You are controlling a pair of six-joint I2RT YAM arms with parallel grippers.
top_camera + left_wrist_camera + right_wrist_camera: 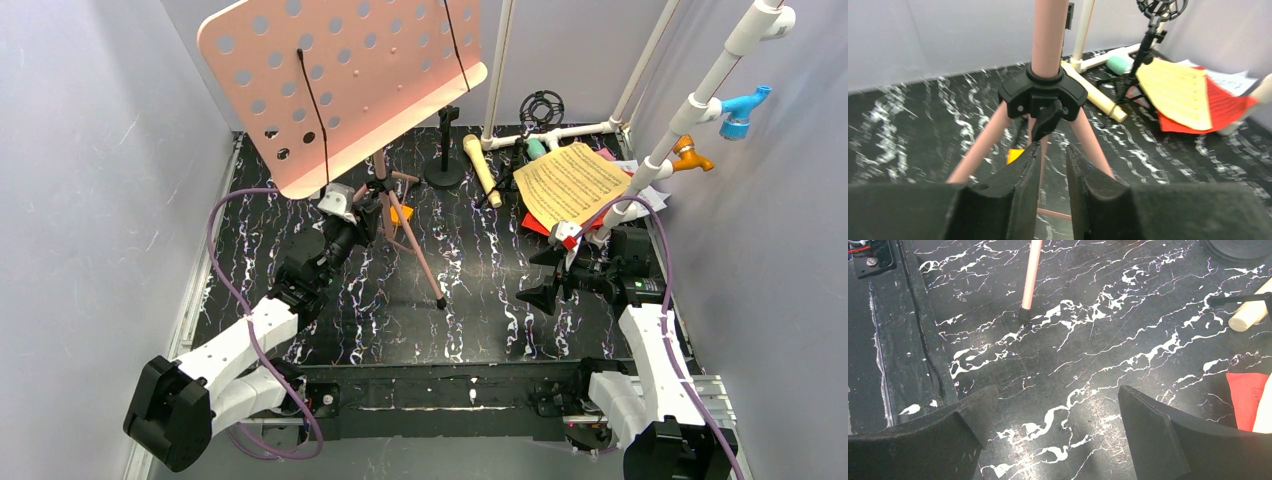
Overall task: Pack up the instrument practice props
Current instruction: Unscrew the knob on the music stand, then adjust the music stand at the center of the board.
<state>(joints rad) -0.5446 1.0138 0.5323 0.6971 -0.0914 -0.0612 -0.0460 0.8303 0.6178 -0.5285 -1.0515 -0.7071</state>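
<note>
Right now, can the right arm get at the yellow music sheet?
Probably, but awkwardly. The right gripper is open and holds nothing, but the white pipe slants across the near edge of the yellow sheet, so it would likely have to approach from the left.

You've got music board [350, 100] on tripod legs [418, 250] left-centre, music sheets [570, 185] stacked right-rear, microphone [480, 168] lying between.

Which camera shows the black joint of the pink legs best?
Left wrist view: the black joint fills the middle, close up. The top view shows it tiny; the right wrist view shows only one pink leg.
</note>
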